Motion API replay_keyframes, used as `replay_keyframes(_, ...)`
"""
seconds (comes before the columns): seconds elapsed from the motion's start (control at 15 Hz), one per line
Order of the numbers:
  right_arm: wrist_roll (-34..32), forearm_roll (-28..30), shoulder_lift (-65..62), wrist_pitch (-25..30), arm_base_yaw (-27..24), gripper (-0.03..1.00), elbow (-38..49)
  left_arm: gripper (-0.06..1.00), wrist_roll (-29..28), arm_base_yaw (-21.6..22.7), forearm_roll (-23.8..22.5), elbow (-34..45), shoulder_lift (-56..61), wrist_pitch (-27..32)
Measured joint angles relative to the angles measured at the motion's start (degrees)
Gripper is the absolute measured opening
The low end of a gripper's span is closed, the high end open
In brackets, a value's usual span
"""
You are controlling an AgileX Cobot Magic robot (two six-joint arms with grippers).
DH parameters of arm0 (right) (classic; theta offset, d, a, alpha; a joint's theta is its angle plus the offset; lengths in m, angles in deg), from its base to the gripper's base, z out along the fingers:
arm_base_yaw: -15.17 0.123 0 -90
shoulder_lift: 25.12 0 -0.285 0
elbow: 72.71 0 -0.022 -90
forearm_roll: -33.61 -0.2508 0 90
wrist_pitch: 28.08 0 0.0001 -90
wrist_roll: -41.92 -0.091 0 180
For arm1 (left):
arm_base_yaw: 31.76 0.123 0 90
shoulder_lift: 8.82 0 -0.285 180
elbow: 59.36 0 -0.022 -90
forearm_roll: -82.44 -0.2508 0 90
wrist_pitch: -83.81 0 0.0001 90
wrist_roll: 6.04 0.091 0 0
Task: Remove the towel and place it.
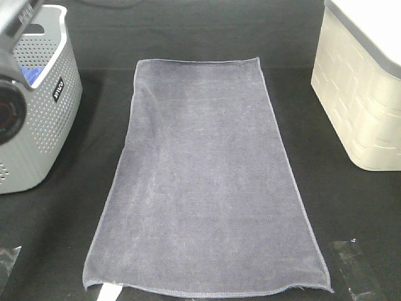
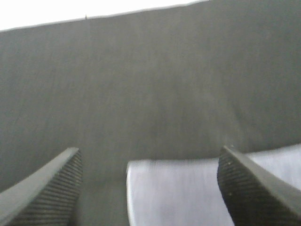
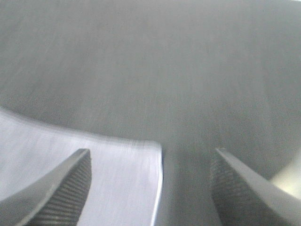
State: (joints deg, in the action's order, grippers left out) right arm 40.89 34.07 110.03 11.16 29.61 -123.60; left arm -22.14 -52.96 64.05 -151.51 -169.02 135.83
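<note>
Towel (image 1: 203, 182) lies spread flat on the black table (image 1: 351, 207), its long side running away from the camera, between the grey perforated basket (image 1: 37, 119) on one side and the cream bin (image 1: 363, 94) on the other. It touches neither. A small white tag (image 1: 108, 293) pokes out under the near hem.

Both wrist views show the fingers apart and holding nothing. The left gripper (image 2: 148, 188) hangs over a near corner of the towel (image 2: 174, 193), one finger above cloth and the other above bare table. The right gripper (image 3: 150, 188) sits the same way over the opposite near corner (image 3: 94, 174). Both views are blurred, but the fingertips are well clear of the cloth.

Judging from this, the main risk is a poor pinch. The cloth lies flat with no raised fold, so fingers closing too high would miss it, and pressing too low would scrape the table. If one side catches and the other does not, the towel would hang crooked and drag. A lift that swings wide could also brush the basket or the bin.
</note>
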Motion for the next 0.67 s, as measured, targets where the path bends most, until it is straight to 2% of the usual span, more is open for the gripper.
replay_keyframes(0.2, 0.0, -0.5, -5.8, 10.8, 0.0, 0.67, -0.1, 0.76, 0.3, -0.2, 1.3, 0.0, 5.3, 12.7)
replay_keyframes(0.27, 0.0, -0.5, -8.5, 16.2, 0.0, 0.67, -0.1, 0.76, 0.3, -0.2, 1.9, -0.1, 7.5, 16.6)
replay_keyframes(0.4, 0.0, -1.5, -11.3, 22.9, 0.0, 0.67, -0.1, 0.76, 0.9, -0.2, 3.5, -0.1, 9.5, 17.2)
replay_keyframes(0.47, 0.0, -1.5, -11.8, 24.5, 0.0, 0.67, -0.1, 0.76, 2.8, -0.2, 5.0, -0.1, 10.6, 17.4)
replay_keyframes(0.53, 0.0, -1.6, -12.4, 28.4, 0.0, 0.67, -0.1, 0.76, 5.6, -0.2, 6.6, -0.1, 11.6, 17.5)
replay_keyframes(0.67, 0.0, -1.6, -12.6, 30.3, 0.0, 0.67, -0.1, 0.76, 10.1, -0.2, 9.6, -0.1, 14.4, 17.5)
